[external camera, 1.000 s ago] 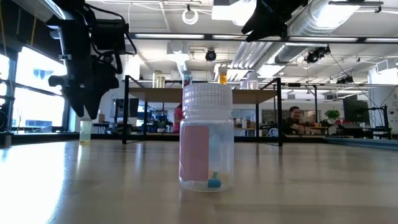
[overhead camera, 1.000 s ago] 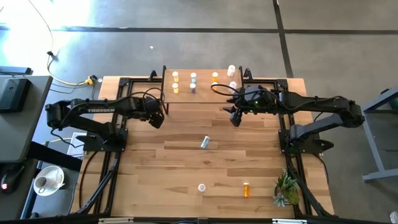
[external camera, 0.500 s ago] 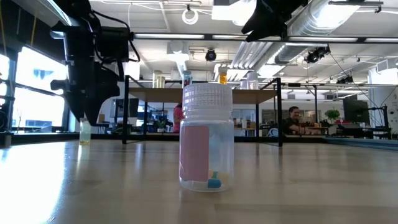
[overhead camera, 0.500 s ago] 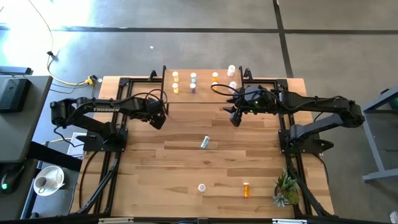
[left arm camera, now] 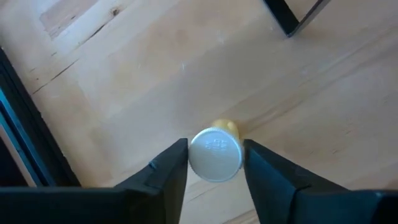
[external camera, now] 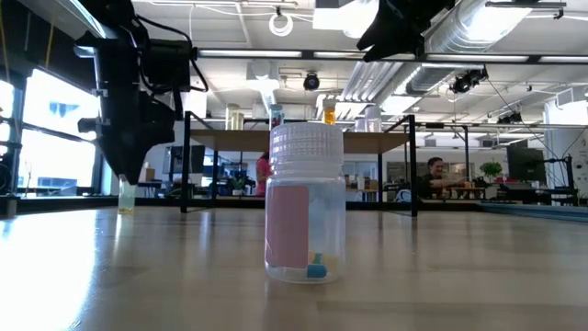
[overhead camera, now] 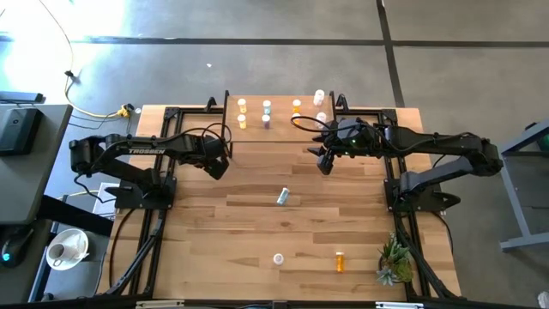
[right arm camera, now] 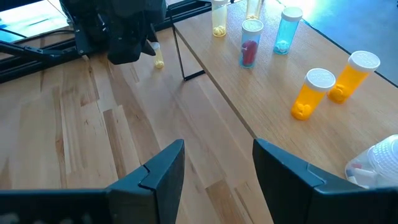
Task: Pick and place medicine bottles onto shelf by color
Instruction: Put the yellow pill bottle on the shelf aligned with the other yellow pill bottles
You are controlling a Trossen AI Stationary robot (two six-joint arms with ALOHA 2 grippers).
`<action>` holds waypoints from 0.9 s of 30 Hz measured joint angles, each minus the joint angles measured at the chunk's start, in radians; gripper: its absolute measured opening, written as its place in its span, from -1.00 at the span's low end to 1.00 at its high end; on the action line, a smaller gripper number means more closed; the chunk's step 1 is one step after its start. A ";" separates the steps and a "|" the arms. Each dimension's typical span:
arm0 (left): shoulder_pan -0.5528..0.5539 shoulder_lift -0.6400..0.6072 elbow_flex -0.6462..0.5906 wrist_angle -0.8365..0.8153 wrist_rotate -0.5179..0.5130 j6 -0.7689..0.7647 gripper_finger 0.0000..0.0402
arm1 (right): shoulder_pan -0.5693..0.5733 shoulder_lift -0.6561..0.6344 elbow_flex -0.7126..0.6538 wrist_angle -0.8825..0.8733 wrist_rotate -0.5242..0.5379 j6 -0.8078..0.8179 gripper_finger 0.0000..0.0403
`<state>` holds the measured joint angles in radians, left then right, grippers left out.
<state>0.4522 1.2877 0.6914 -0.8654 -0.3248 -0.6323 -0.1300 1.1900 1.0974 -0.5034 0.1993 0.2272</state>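
Observation:
A pale yellow bottle point(left arm camera: 215, 155) with a white cap stands upright on the table, near the shelf's left legs; it also shows in the low view point(external camera: 126, 197). My left gripper point(left arm camera: 214, 163) is open and points down over it, one finger on each side of the cap; I cannot tell whether they touch it. My right gripper point(right arm camera: 217, 177) is open and empty above the table by the shelf's near right corner. The shelf point(overhead camera: 283, 127) carries several upright bottles: yellow point(right arm camera: 219, 22), pink point(right arm camera: 250, 45), blue point(right arm camera: 286, 32) and orange point(right arm camera: 317, 92).
A pink-labelled bottle point(external camera: 305, 204) stands near the table's front edge point(overhead camera: 278, 257). A blue bottle point(overhead camera: 281, 196) lies mid-table and an orange one point(overhead camera: 340, 262) lies near the front right. A small plant point(overhead camera: 395, 262) stands at the front right corner.
My left gripper has come down a little over the pale yellow bottle, which has stayed standing where it was.

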 joint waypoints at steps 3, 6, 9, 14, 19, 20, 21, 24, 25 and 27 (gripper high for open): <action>0.000 0.000 0.000 0.000 0.000 0.025 -0.37 | 0.000 0.000 0.000 0.000 0.000 0.000 -0.10; 0.000 0.000 0.000 0.000 0.000 0.052 -0.42 | 0.000 0.000 0.000 0.000 0.000 0.000 -0.10; -0.003 0.000 0.000 -0.001 0.000 0.076 -0.44 | 0.000 0.000 0.000 0.000 0.000 -0.001 -0.10; -0.021 -0.029 0.000 -0.004 0.019 0.113 -0.44 | 0.000 0.000 0.000 0.000 0.000 -0.020 -0.10; -0.042 -0.109 0.000 -0.022 0.054 0.113 -0.44 | 0.000 0.000 0.000 0.000 0.000 -0.026 -0.10; -0.042 -0.126 0.005 -0.041 0.056 0.113 -0.44 | 0.000 0.000 0.000 0.000 0.000 -0.026 -0.10; -0.042 -0.145 0.014 -0.070 0.056 0.113 -0.44 | 0.000 0.000 0.000 0.000 0.000 -0.026 -0.10; -0.042 -0.194 0.061 -0.161 0.048 0.103 -0.44 | 0.000 0.000 0.000 0.000 0.000 -0.026 -0.10; -0.042 -0.211 0.079 -0.191 0.048 0.101 -0.44 | 0.000 0.000 0.000 0.000 0.000 -0.026 -0.10; -0.043 -0.240 0.121 -0.226 0.053 0.105 -0.44 | 0.000 0.000 0.000 0.000 0.000 -0.026 -0.10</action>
<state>0.4097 1.0472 0.8121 -1.0912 -0.2723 -0.5269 -0.1299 1.1900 1.0973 -0.5031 0.1993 0.2012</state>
